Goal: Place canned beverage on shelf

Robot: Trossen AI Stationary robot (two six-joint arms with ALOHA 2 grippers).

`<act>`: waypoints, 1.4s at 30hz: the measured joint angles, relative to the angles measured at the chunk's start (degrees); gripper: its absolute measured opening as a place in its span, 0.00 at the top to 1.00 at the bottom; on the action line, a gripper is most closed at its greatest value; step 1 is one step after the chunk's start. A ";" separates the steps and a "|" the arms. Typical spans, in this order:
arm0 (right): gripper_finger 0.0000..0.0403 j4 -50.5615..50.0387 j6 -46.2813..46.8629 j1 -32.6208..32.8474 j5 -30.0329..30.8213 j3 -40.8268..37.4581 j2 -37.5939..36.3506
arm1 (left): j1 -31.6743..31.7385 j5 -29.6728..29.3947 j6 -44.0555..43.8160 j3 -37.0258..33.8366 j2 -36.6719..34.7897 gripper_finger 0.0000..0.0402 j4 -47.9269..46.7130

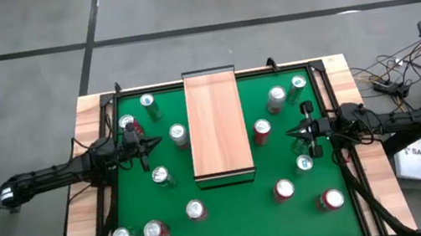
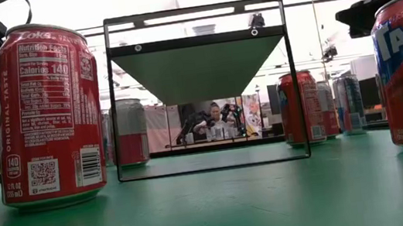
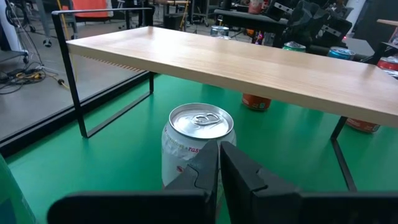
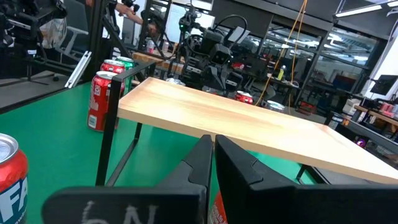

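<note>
Left gripper [image 1: 149,144]: pinched closed, holding nothing, aimed at a silver can [image 3: 198,146] just left of the shelf.
Right gripper [image 1: 289,133]: closed, empty, waiting right of the shelf.
Shelf [image 1: 217,125]: centre, top bare; cans scattered on the green table [image 1: 233,207].

Shelf [image 1: 216,124] sits centre frame in the high view, running top to bottom. Cans [image 1: 160,176] are scattered on the table [image 1: 233,207] left, right and below it. Left gripper [image 1: 147,144] sits left of shelf, right gripper [image 1: 291,132] right.
</note>
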 joint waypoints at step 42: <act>0.97 5.36 40.74 0.00 5.01 0.02 0.00 | 0.06 0.68 -46.19 0.00 -0.02 1.00 12.91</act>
